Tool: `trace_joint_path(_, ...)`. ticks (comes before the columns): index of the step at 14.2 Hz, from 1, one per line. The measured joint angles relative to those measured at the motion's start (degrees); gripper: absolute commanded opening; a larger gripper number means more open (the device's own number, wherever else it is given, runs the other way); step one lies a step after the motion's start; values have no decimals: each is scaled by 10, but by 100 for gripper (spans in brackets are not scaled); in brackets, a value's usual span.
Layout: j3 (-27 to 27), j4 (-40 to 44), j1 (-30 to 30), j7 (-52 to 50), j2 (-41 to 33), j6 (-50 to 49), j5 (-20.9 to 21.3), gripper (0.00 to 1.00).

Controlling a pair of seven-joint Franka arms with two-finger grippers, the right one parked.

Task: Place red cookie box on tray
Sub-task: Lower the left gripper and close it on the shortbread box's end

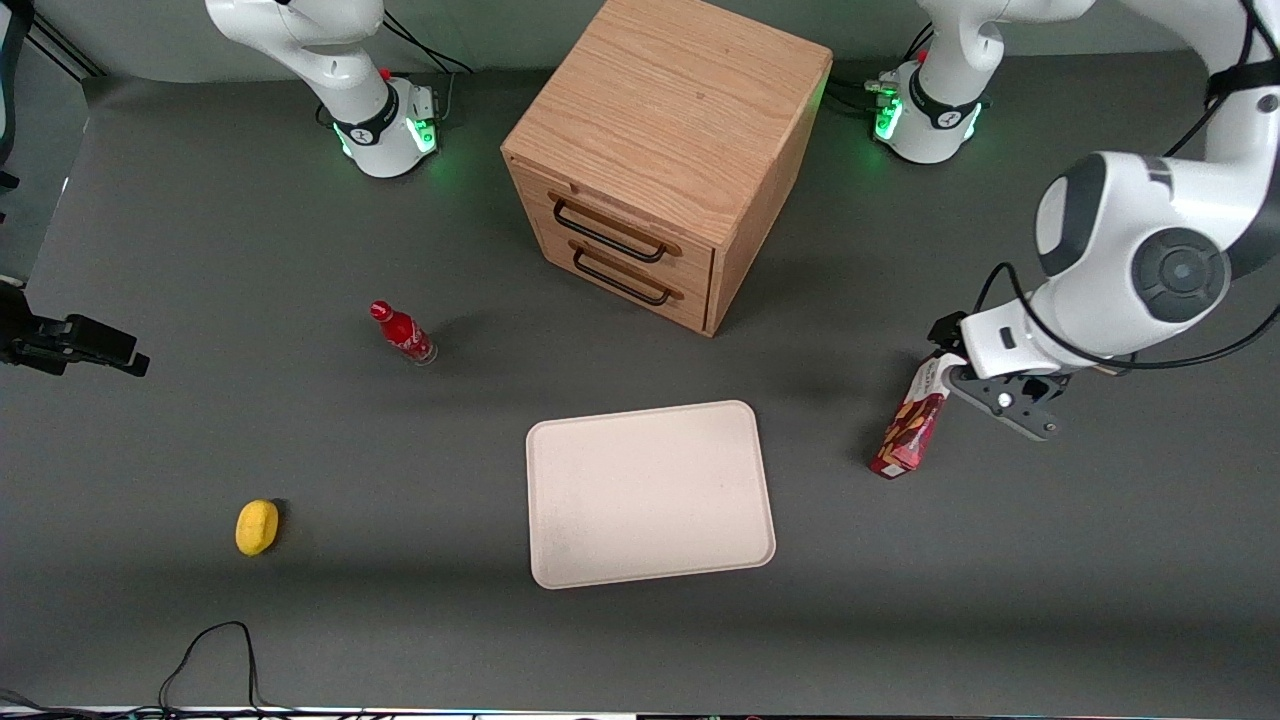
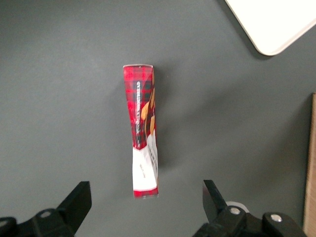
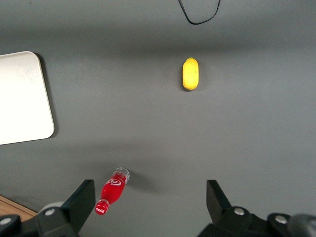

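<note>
The red cookie box [image 1: 908, 425] lies on the dark grey table [image 1: 300, 620], toward the working arm's end, well apart from the tray [image 1: 650, 495] and resting on nothing else. In the left wrist view the box [image 2: 143, 131] lies lengthwise between the two fingers, its white panel end nearest the camera and its plaid end pointing away; a corner of the tray [image 2: 276, 22] shows past it.

The gripper [image 1: 985, 385] hangs above the white end of the box, the arm's wrist bent down over it from its large white joint. Its jaws stand wide apart, with one fingertip [image 2: 79, 197] on each side of the box and clear table between each fingertip and the carton; neither touches it.

There is one cookie box and one tray, and the tray lies flat with nothing on it, nearer the front camera than the wooden cabinet [image 1: 665, 150]. That single cabinet has two drawers, each with a dark handle, stacked one above the other on its front. One small red bottle [image 1: 402, 332] stands toward the parked arm's end of the table, and one yellow lemon-like object [image 1: 256, 527] lies nearer the front camera than the bottle. One black cable [image 1: 205, 650] loops on the table at the edge closest to that camera.
</note>
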Motion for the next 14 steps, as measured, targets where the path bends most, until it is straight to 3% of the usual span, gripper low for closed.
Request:
trace_joint_path(5,1,-64,-2,-1,46,125,7,100)
trace_joint_path(14,4,-82,-2,-15,105,214,10,100)
